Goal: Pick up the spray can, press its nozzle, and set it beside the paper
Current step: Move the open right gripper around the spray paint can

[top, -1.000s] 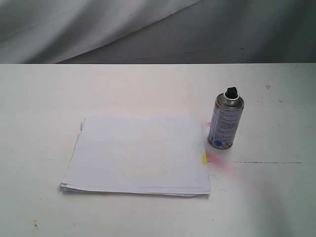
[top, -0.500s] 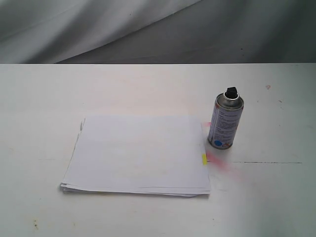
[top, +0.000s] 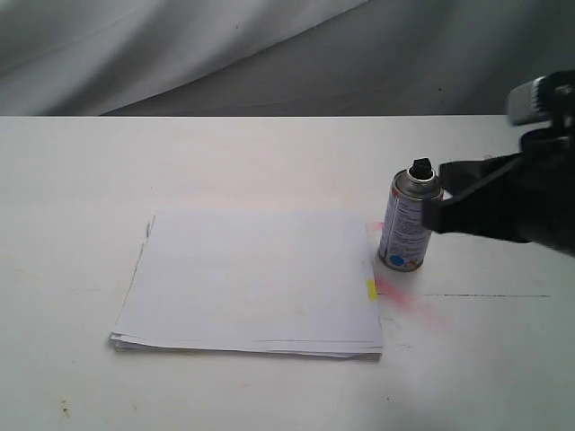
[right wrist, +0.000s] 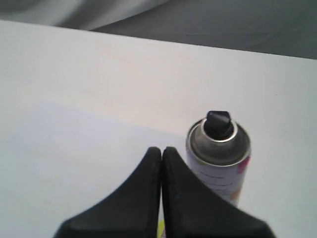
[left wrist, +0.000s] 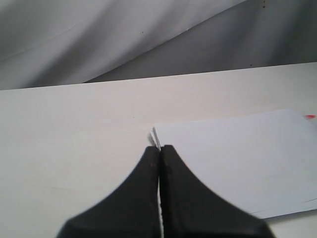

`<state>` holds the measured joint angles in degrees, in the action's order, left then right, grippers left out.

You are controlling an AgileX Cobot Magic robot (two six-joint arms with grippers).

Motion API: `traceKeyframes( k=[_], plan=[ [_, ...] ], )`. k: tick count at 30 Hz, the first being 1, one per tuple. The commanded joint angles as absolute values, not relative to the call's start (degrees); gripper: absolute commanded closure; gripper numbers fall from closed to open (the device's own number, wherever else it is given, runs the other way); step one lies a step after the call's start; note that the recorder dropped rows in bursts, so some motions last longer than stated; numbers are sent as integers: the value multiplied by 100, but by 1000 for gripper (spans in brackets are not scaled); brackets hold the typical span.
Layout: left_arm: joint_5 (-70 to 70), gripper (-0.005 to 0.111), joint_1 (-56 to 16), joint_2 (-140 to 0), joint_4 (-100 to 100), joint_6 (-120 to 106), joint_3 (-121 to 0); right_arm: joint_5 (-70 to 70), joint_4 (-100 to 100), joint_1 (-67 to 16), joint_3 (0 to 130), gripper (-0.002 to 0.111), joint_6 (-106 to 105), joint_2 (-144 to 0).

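The spray can (top: 409,229) stands upright on the white table, just right of the paper (top: 252,278), whose yellow tab (top: 371,289) faces it. The black nozzle (top: 420,169) tops the can. My right gripper (top: 437,193) reaches in from the right, close beside the can's upper part. In the right wrist view this gripper (right wrist: 161,149) is shut and empty, with the can (right wrist: 220,158) and nozzle (right wrist: 218,122) next to its tip. My left gripper (left wrist: 160,148) is shut and empty in front of the paper (left wrist: 237,158); the exterior view does not show it.
Pink paint stains (top: 404,296) mark the table between the can and the paper. A grey cloth (top: 269,54) hangs behind the table's far edge. A thin dark line (top: 485,295) runs across the table right of the can.
My right arm has come into the exterior view from the right, up to the can. The can and the paper have not moved.
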<state>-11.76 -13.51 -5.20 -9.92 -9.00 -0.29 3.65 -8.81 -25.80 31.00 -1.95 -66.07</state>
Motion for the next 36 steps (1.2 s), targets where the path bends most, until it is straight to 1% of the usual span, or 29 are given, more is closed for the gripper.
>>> traceKeyframes(
  k=[1, 4, 10, 13, 21, 26, 33, 34, 36],
  plan=[
    [-1141, 107, -1362, -549, -967, -907, 0, 2035, -686, -2968, 2594, 108, -192, -7250],
    [-1141, 107, -1362, -549, -967, -907, 0, 2820, -701, -3137, 2138, 108, 0, -7474],
    [-1141, 107, -1362, -549, -967, -907, 0, 4031, -1278, -3151, 1389, 108, 72, -7949],
    [-1141, 107, -1362, -549, -967, -907, 0, 4373, -1467, -3140, 1314, 108, 0, -8303],
    [-1141, 107, -1362, -549, -967, -907, 0, 5923, -1588, -3140, 1314, 108, 48, -9665],
    [-1141, 107, -1362, -549, -967, -907, 0, 6439, -1588, -3140, 1314, 108, 74, -10053],
    [-1141, 107, -1362, -549, -967, -907, 0, 6508, -1740, -3140, 1314, 108, 57, -10054],
    [-1141, 107, -1362, -549, -967, -907, 0, 6508, -1757, -3140, 1314, 106, 57, -10054],
    [-1141, 107, -1362, -549, -967, -907, 0, 6508, -1857, -3140, 1314, 98, 57, -10054]
  ],
)
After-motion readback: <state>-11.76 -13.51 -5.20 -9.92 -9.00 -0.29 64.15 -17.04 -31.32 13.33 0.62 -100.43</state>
